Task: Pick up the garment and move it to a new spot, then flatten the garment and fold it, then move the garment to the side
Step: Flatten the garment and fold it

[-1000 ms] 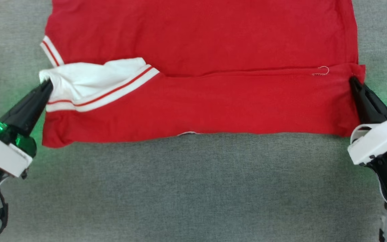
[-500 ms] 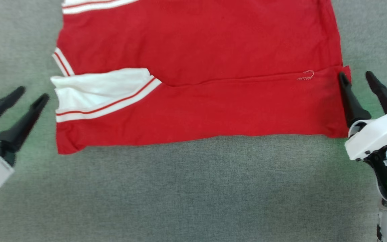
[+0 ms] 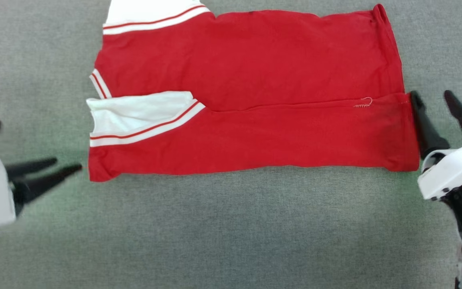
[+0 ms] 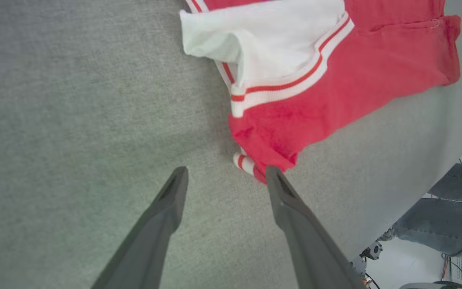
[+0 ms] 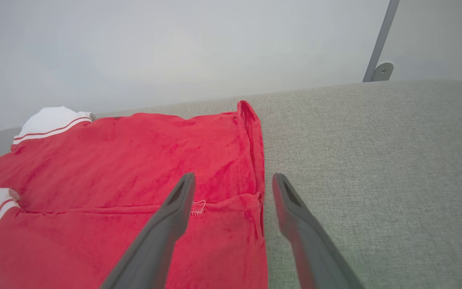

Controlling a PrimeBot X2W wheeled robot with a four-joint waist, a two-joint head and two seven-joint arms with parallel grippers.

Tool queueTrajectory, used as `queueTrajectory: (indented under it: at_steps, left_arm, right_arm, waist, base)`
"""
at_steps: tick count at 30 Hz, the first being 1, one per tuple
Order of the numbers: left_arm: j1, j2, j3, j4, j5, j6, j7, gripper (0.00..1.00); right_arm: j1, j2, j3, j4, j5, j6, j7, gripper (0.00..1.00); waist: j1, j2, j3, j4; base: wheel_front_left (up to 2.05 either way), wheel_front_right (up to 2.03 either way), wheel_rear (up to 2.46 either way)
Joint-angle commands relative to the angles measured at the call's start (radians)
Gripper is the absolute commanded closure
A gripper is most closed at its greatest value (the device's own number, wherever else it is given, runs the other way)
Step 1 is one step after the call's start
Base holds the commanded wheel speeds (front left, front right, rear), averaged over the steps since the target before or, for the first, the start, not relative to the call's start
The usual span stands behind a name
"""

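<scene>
The garment (image 3: 251,72) is a red shirt lying flat on the grey cloth surface, its near strip folded up over the middle. A white sleeve (image 3: 134,114) with red stripes lies on its left end. My left gripper (image 3: 64,164) is open and empty, low at the left, fingers pointing at the garment's near left corner (image 4: 263,144) and just short of it. In the left wrist view that gripper (image 4: 227,170) stands over bare cloth. My right gripper (image 3: 431,95) is open at the garment's right edge. In the right wrist view the right gripper (image 5: 234,176) straddles that edge of the garment (image 5: 134,160).
The grey cloth surface (image 3: 231,233) runs wide in front of the garment. Its rounded edge (image 4: 435,152) shows in the left wrist view, with blue-grey fabric (image 4: 447,224) beyond it. A metal post (image 5: 379,40) stands against a pale wall behind the surface.
Both grippers were shut on the garment's ends a second ago; both have opened and let go. The left one has drawn back toward the near left corner. The head camera has shifted.
</scene>
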Motion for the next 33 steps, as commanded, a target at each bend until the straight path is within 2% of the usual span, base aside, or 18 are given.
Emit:
queueTrajectory:
  at_steps: [1,6,13,15,17,18,24,29,33]
  left_arm:
    - [-0.016,-0.023,0.007,0.026,-0.013,0.001,0.009,0.0]
    - [-0.041,-0.064,0.021,0.096,-0.037,0.001,0.063,0.0]
    - [0.007,-0.111,-0.004,0.141,-0.042,0.001,0.128,0.0]
    - [0.023,-0.123,-0.007,0.146,-0.051,0.002,0.136,0.53]
    - [0.038,-0.134,-0.006,0.135,-0.066,0.001,0.155,0.97]
    - [0.042,-0.135,-0.002,0.128,-0.071,0.001,0.164,1.0]
    - [0.052,-0.123,0.027,0.116,-0.06,0.001,0.176,1.0]
    - [0.064,-0.126,0.053,0.094,-0.04,0.001,0.171,1.0]
    - [0.07,-0.126,0.069,0.073,-0.025,0.001,0.175,1.0]
  right_arm:
    - [0.011,0.0,0.012,-0.008,0.007,-0.002,-0.003,0.0]
    - [0.031,0.0,0.032,-0.034,0.015,-0.002,-0.017,0.0]
    - [0.053,0.0,0.034,-0.052,0.028,-0.002,-0.039,0.0]
    - [0.06,0.0,0.033,-0.056,0.029,-0.002,-0.041,0.0]
    - [0.064,0.0,0.034,-0.061,0.027,-0.002,-0.041,0.0]
    - [0.064,0.0,0.036,-0.064,0.024,-0.002,-0.039,0.0]
    - [0.068,0.0,0.074,-0.058,-0.027,-0.002,0.05,0.0]
    - [0.04,0.0,0.124,-0.033,-0.1,-0.002,0.272,0.0]
    - [0.008,-0.001,0.103,-0.012,-0.131,-0.002,0.421,0.0]
  waist:
    - [0.0,0.0,0.022,-0.022]
    - [0.0,0.0,0.057,-0.063]
    - [0.0,0.0,0.085,-0.111]
    - [0.0,0.0,0.087,-0.116]
    - [0.0,0.0,0.089,-0.119]
    - [0.0,0.0,0.091,-0.119]
    - [0.0,0.0,0.095,-0.114]
    - [0.0,0.0,0.095,-0.108]
    - [0.0,0.0,0.099,-0.096]
  base:
    - [0.0,0.0,0.0]
    - [0.0,0.0,0.0]
    - [0.0,0.0,0.0]
    - [0.0,0.0,0.0]
    - [0.0,0.0,0.0]
    - [0.0,0.0,0.0]
    - [0.0,0.0,0.0]
    - [0.0,0.0,0.0]
    - [0.0,0.0,0.0]
